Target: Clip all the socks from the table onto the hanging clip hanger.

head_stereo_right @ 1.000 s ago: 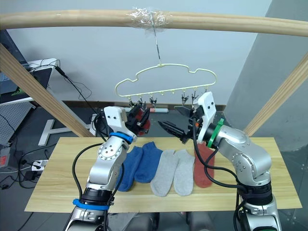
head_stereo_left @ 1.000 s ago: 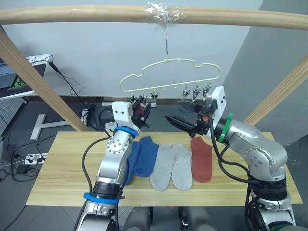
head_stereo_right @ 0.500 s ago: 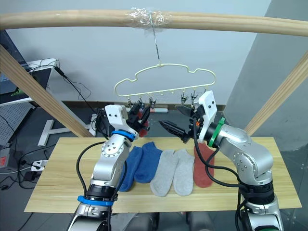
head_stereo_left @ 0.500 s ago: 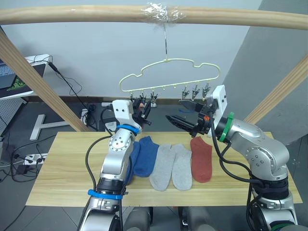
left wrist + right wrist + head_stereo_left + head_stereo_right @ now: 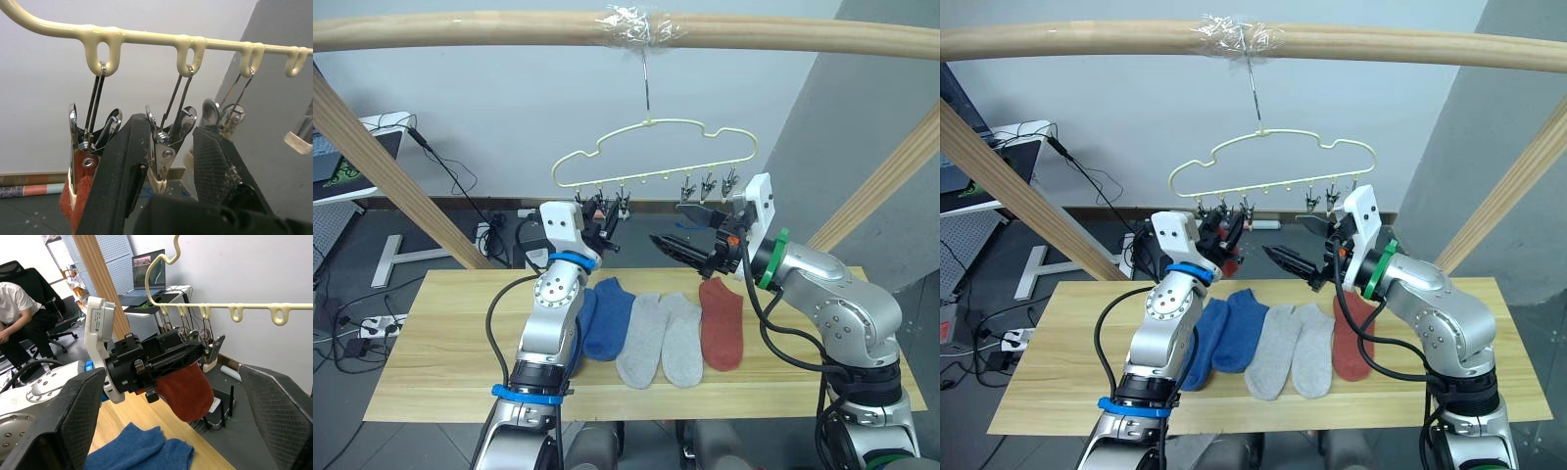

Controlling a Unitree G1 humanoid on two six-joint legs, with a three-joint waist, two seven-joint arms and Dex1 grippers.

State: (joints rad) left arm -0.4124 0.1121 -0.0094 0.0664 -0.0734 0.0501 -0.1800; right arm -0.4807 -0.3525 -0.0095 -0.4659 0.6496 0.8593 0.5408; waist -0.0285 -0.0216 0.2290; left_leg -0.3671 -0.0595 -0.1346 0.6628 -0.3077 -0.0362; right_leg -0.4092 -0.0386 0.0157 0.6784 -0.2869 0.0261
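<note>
Spread apart, my left gripper (image 5: pixel 168 161) has its two black fingers (image 5: pixel 120 181) either side of the second metal clip (image 5: pixel 164 147) on the clip hanger (image 5: pixel 656 147); the pads do not press on it as far as I can see. Just beside that clip, the first clip (image 5: pixel 83 147) bites a rust red sock (image 5: pixel 186 389), which hangs down from it. From the right wrist camera I see this sock dangling right under the left gripper's body, so I cannot say whether the fingers touch the fabric.

My right gripper (image 5: pixel 680 235) is raised near the right-hand clips of the hanger, its fingers (image 5: pixel 68 416) wide apart with nothing between them.

On the table (image 5: pixel 440 372) below lie five socks side by side: two blue socks (image 5: pixel 607 313), two light grey socks (image 5: pixel 661 338) and a second rust red sock (image 5: pixel 722 321). My left forearm covers part of the left blue one, and my right arm overlaps the top of the red one.

Above, the hanger's hook goes up to a round wooden beam (image 5: pixel 460 29), where clear tape (image 5: pixel 641 22) wraps the joint.

A seated person (image 5: pixel 19 318) shows in the right wrist camera, partly cut off.
</note>
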